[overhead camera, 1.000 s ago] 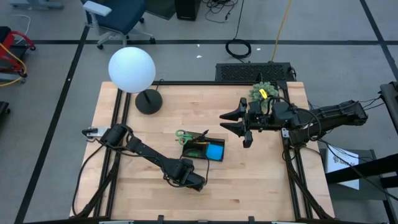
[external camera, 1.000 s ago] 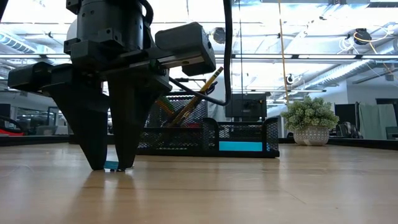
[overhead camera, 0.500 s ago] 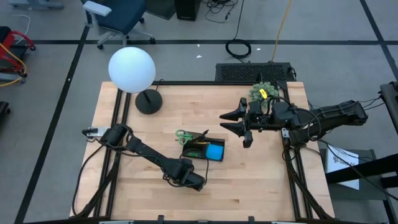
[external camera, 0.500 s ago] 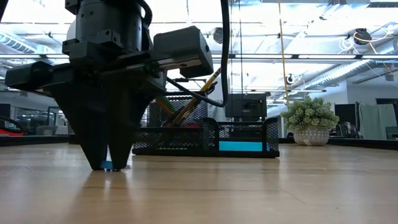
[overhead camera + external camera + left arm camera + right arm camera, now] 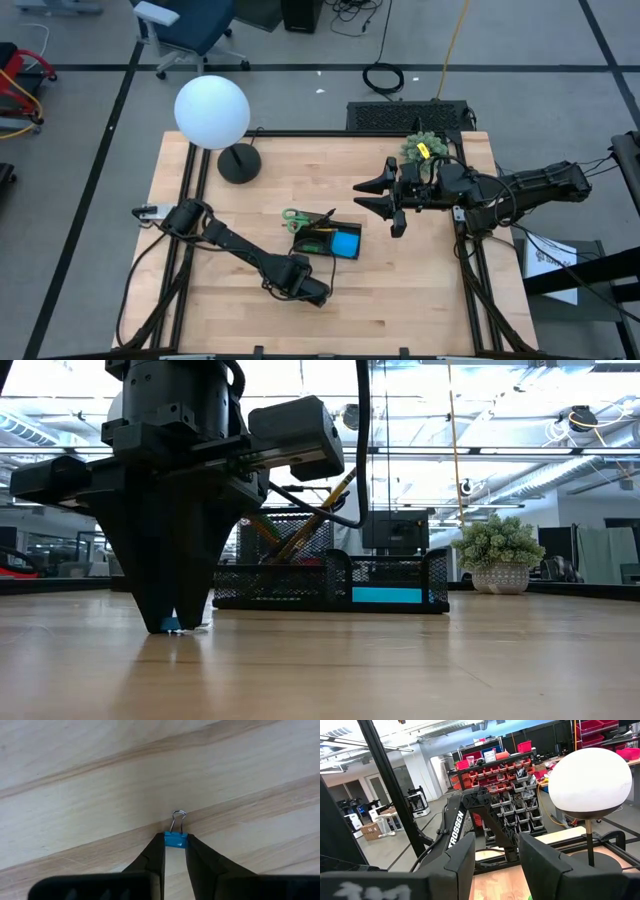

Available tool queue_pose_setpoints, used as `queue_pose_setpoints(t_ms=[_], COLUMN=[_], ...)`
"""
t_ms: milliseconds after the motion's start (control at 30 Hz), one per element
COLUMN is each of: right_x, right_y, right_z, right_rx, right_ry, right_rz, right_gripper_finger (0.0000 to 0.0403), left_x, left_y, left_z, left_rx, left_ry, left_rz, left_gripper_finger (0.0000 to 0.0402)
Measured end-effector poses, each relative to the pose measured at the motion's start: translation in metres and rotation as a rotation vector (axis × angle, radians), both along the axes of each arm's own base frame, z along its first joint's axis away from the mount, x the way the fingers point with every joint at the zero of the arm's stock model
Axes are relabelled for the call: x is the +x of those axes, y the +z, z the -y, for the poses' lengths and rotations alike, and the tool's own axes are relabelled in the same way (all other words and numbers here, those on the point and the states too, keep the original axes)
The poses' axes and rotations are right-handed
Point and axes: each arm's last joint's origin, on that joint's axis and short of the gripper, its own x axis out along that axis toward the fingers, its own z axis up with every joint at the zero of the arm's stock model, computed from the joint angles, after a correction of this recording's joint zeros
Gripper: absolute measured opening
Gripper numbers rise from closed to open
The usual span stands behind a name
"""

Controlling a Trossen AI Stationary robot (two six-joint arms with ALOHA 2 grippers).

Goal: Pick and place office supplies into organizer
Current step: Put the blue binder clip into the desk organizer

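Observation:
A small blue binder clip (image 5: 175, 840) lies on the wooden table near its front edge, wire handles (image 5: 178, 819) flat on the wood. My left gripper (image 5: 175, 624) points straight down over it, shut on it. The black mesh organizer (image 5: 322, 238) stands just behind, toward the table's middle. It holds a blue pad (image 5: 346, 243), pencils (image 5: 322, 508) and green-handled scissors (image 5: 292, 215). My right gripper (image 5: 376, 195) hangs open high over the table's right half, touching nothing. My left gripper pinches the clip's blue body (image 5: 175, 837) between its two fingertips, one on each side. The fingers come from above, pointing down. The clip rests on the table, its wire handles sticking out beyond the fingers.
A lamp with a white globe (image 5: 212, 112) and a black round base (image 5: 239, 162) stands at the far left. A green plant ball (image 5: 420, 148) sits at the far right, by the right arm. Bare wood lies right of the organizer and along the front edge.
My left gripper has stayed in place and drawn its fingers together around the blue clip, until they meet its sides. The clip has stayed on the table.

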Motion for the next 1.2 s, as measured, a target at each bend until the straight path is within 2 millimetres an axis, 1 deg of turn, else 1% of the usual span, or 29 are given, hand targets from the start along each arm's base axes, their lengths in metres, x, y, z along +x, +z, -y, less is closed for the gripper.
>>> queue_pose_setpoints(t_ms=[1033,1200], right_x=[0.0,0.0], right_y=[0.0,0.0], right_z=[0.0,0.0], right_rx=[0.0,0.0], right_ry=[0.0,0.0], right_rz=[0.0,0.0], right_gripper_finger=[0.0139,0.0139], left_x=[0.002,0.004], left_y=[0.007,0.014], left_z=[-0.005,-0.009], left_rx=[0.006,0.034], left_ry=[0.011,0.025], left_rz=[0.022,0.063], left_gripper_finger=[0.0056,0.0056])
